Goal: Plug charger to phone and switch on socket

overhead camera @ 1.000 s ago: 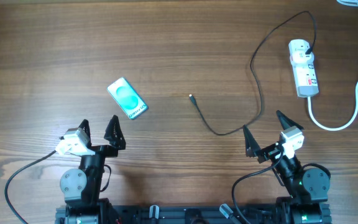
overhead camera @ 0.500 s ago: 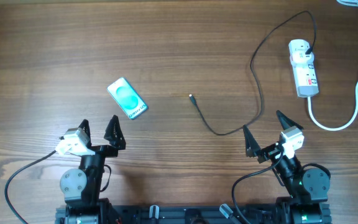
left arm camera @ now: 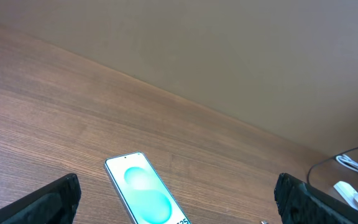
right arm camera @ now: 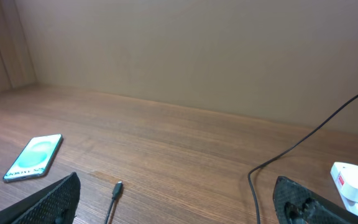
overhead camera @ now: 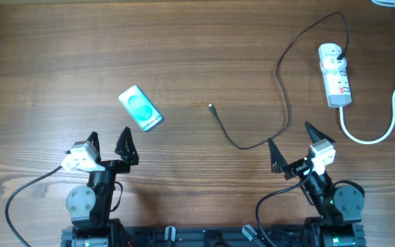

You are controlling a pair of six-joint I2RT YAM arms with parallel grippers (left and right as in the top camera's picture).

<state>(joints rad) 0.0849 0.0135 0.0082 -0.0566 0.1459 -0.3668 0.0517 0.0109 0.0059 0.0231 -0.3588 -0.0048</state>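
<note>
The phone (overhead camera: 141, 108) lies screen-up on the wooden table, left of centre; it also shows in the left wrist view (left arm camera: 148, 195) and the right wrist view (right arm camera: 34, 157). The charger's black cable (overhead camera: 283, 82) runs from its plug tip (overhead camera: 210, 106) at mid-table up to the white adapter (overhead camera: 330, 52) in the socket (overhead camera: 336, 77), a white power strip at the far right. The plug tip shows in the right wrist view (right arm camera: 116, 188). My left gripper (overhead camera: 108, 142) is open and empty, just in front of the phone. My right gripper (overhead camera: 290, 143) is open and empty, in front of the cable's loop.
The socket's thick white cord (overhead camera: 382, 110) loops back to a coil at the far right of the table. A plain wall stands behind the table's far edge (left arm camera: 185, 102). The socket's end shows at the right of both wrist views (right arm camera: 356, 180).
</note>
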